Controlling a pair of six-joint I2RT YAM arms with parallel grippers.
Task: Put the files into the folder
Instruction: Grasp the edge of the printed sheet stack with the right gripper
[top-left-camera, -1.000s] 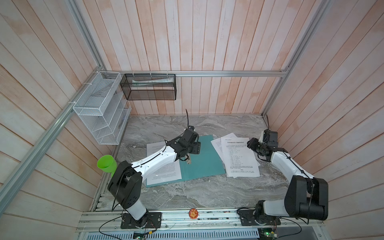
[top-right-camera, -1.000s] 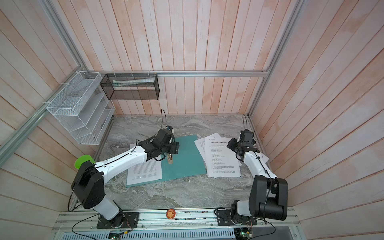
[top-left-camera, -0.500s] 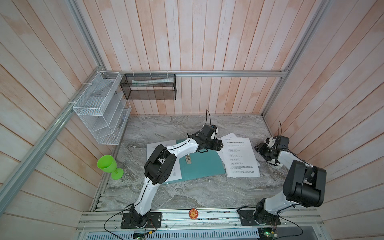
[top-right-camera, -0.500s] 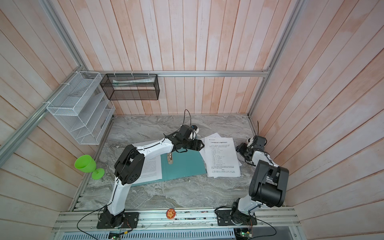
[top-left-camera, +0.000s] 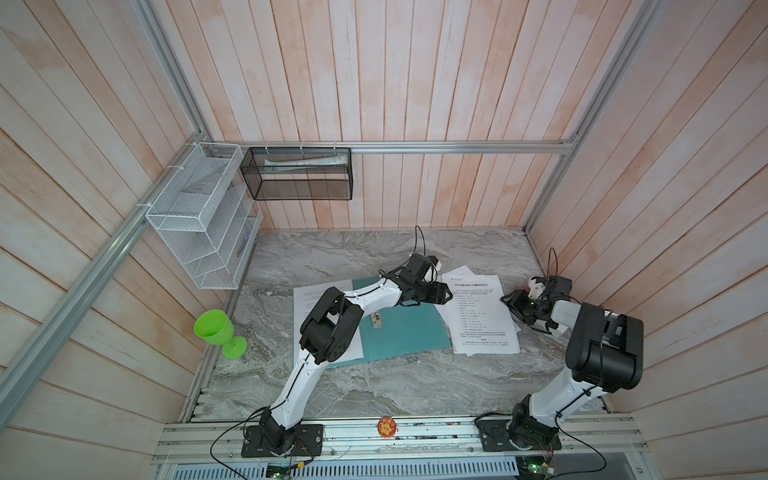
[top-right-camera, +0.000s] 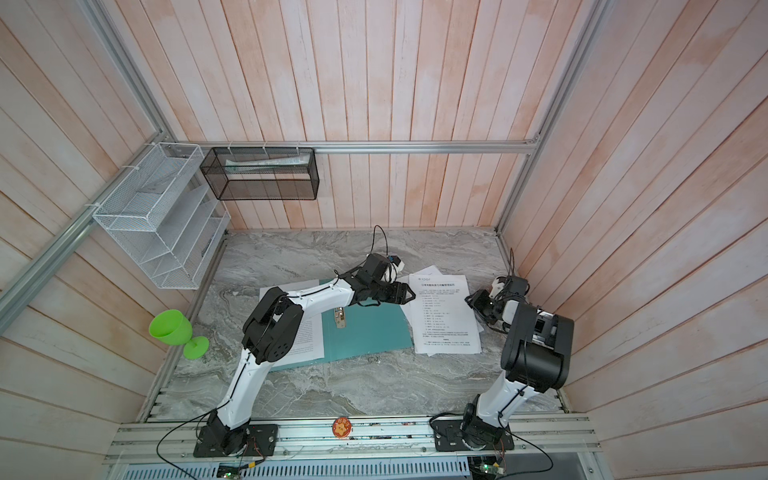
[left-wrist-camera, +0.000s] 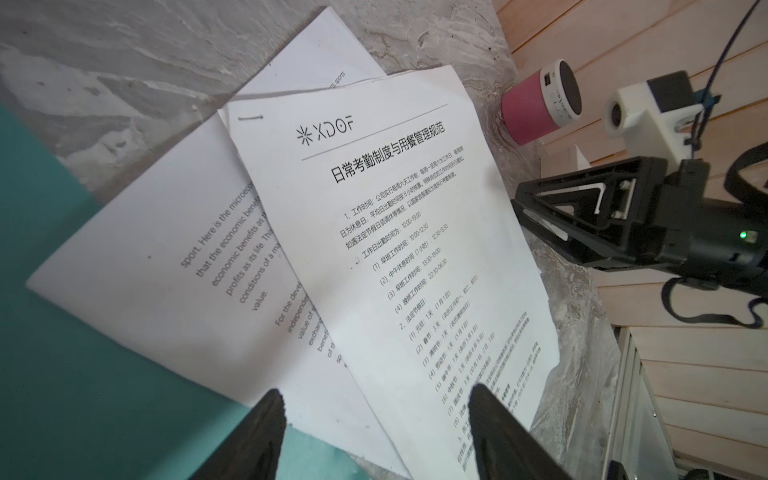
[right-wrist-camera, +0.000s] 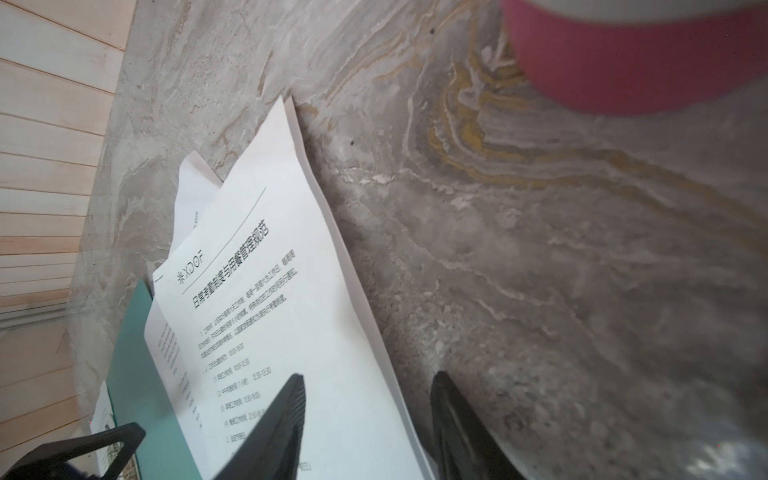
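1. Since a sec ago your left gripper (left-wrist-camera: 376, 399) has swung off the small silver metal clip (top-left-camera: 376, 320) and rightward to the loose stack of white printed paper sheets (top-left-camera: 482, 316). The right gripper (right-wrist-camera: 369, 386) has pulled back to that stack's outer edge.
2. Far left: one more white printed sheet (top-left-camera: 309, 303) lies on the left half of the thin teal-green plastic folder (top-left-camera: 407, 332), which is open flat on the grey marbled tabletop (top-left-camera: 374, 386). Your arm hides part of it.
3. Mid: the left gripper hangs over the folder's right edge, by the stack's inner side. Its wrist view shows the fingers spread wide, nothing btwn them.
4. The stack sits mostly on the table just right of the folder, fanned, w/ a lower sheet's corner lapping onto the teal. So most files are outside.
5. Right: the right gripper is low at the stack's outer edge, fingers apart, one above paper and one above bare table, gripping nothing. Near it, by the wall, stands a pink cylinder w/ a white top (left-wrist-camera: 536, 106).
6. Step in hand, as I judge it: getting hold of the stack to move it onto the folder's right half.
7. Next move prob calls for claws on opposite edges, then a slide or lift leftward w/o fanning the sheets further. Keep clear of the cylinder.
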